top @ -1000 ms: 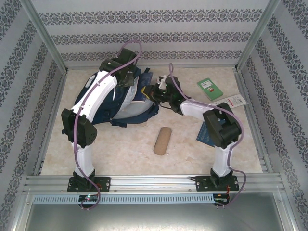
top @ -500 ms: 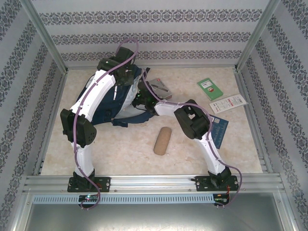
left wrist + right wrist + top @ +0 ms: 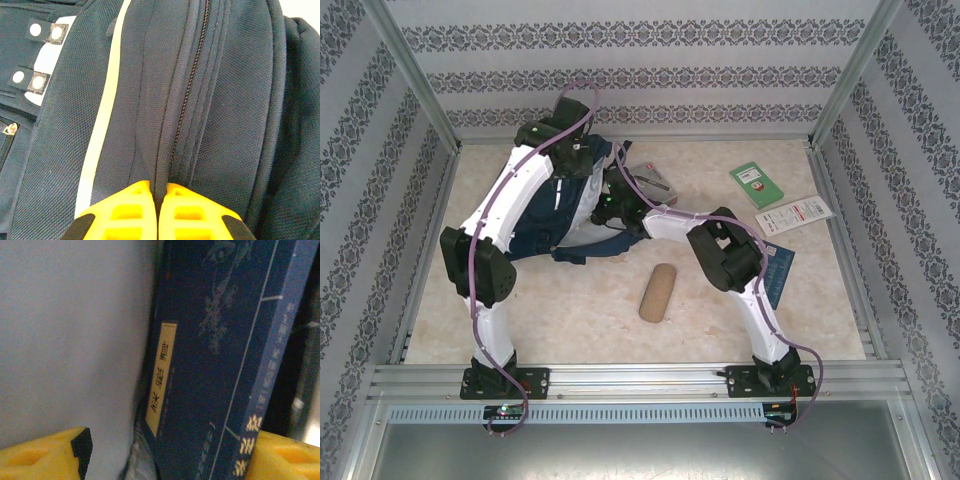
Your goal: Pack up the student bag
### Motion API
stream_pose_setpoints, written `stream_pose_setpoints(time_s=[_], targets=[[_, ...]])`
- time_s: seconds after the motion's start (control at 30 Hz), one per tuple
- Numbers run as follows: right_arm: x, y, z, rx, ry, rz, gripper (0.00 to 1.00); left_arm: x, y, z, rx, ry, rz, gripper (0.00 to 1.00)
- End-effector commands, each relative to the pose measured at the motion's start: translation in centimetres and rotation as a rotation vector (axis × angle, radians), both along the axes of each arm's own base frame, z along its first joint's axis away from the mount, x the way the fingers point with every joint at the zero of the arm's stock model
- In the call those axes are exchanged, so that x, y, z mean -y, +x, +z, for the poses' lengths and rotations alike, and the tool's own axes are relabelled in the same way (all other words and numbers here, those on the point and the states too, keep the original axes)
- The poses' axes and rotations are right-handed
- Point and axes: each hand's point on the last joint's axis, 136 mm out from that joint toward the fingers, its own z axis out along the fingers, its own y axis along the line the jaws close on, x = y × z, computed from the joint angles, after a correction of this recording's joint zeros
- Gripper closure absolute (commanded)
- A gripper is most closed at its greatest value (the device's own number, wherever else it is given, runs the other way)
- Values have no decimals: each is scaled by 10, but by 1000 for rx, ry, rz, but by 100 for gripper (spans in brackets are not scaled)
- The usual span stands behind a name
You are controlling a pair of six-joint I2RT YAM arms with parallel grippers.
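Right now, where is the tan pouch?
In the top view, the tan pouch lies alone on the table near its middle, just on the near side of the student bag.

There are one navy backpack (image 3: 235, 100), two dark blue books (image 3: 778, 275) (image 3: 215, 365), one green booklet (image 3: 756, 185), one white leaflet (image 3: 792, 215), one grey book (image 3: 652, 180), one tan pouch (image 3: 658, 292) and two white robot arms (image 3: 510, 205) (image 3: 757, 305).

Left fingers (image 3: 127, 212) pinched together; right fingers (image 3: 35, 459) spread wide apart.
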Motion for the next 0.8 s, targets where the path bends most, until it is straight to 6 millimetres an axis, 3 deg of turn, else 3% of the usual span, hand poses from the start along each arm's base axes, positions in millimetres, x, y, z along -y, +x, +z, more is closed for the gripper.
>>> stream_pose_setpoints(time_s=[0.0, 0.17, 0.33, 0.4, 0.53, 0.63, 0.77], targets=[[19, -8, 18, 40, -80, -8, 25, -9, 6, 38, 125, -52, 41, 100], [30, -17, 24, 32, -105, -17, 26, -7, 3, 37, 125, -58, 13, 100], [52, -23, 15, -5, -182, -86, 28, -3, -3, 28, 111, -92, -17, 100], [51, -25, 15, 1, -201, -90, 32, 0, -6, 23, 93, -124, -21, 100], [49, -25, 9, 28, -317, -96, 43, 4, -12, 23, 104, -153, -35, 100], [59, -21, -7, 19, -437, -128, 60, 4, -13, 27, 122, -177, -38, 100], [63, -11, -22, 18, -515, -149, 67, 7, -13, 35, 137, -211, -35, 100]])
